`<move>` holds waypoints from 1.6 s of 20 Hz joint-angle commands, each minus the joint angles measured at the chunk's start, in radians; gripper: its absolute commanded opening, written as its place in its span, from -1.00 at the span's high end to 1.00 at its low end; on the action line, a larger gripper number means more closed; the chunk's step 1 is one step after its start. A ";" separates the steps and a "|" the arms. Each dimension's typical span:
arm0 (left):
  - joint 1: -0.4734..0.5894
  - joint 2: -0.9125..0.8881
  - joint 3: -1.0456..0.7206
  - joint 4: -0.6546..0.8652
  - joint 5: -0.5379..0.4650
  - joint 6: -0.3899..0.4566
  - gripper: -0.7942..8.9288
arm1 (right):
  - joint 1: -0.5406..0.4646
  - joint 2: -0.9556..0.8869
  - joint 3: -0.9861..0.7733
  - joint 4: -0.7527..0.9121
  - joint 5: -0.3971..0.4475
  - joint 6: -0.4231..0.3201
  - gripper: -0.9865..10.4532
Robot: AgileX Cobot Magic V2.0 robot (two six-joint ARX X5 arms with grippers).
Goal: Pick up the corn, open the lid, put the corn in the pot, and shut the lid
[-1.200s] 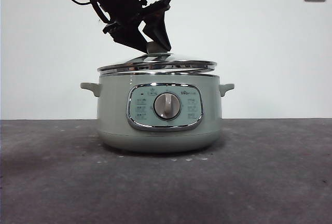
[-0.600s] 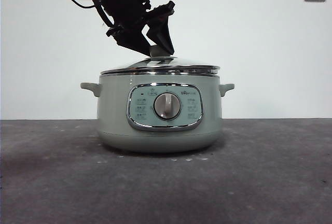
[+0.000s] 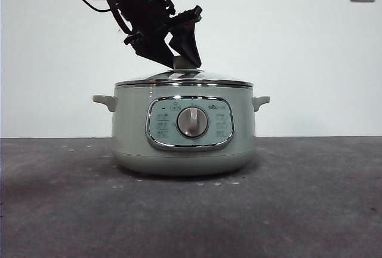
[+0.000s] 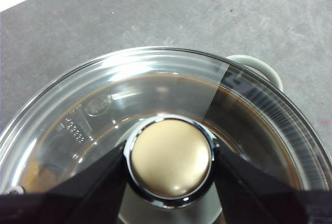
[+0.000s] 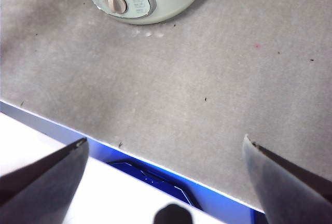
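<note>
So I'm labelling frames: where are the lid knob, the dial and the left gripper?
lid knob [image 4: 170,157], left wrist view, its top face.
dial [image 3: 192,122], front view, its centre.
left gripper [image 4: 170,169], left wrist view, between jaws.

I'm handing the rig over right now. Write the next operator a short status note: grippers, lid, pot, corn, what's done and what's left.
Left gripper: jaws on either side of the lid knob; whether they grip it, I cannot tell.
Right gripper: open, empty, waiting over the table's near edge.
Lid sits level on the pot.
Corn: not visible in any view; possibly already inside the pot.
Left: release the knob and retract the left arm.
</note>
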 commanded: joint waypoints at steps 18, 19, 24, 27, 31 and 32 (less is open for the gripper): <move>0.005 -0.116 0.009 -0.098 0.008 -0.003 -0.02 | 0.001 -0.003 -0.010 -0.025 0.005 0.001 -0.05; 0.009 -0.160 0.009 -0.137 0.008 -0.003 -0.02 | 0.001 -0.003 -0.010 -0.025 0.005 0.000 -0.05; 0.009 -0.409 0.009 -0.380 0.009 -0.003 -0.01 | 0.001 -0.002 -0.010 -0.025 0.005 -0.001 -0.05; 0.009 -0.554 0.009 -0.530 0.020 -0.016 -0.01 | 0.001 -0.002 -0.010 -0.025 0.005 -0.004 -0.05; 0.009 -0.671 0.009 -0.704 0.020 -0.021 0.00 | 0.001 -0.002 -0.010 -0.025 0.005 -0.004 -0.05; 0.009 -0.687 0.009 -0.739 0.019 -0.021 0.00 | 0.001 -0.002 -0.010 -0.025 0.005 -0.004 -0.05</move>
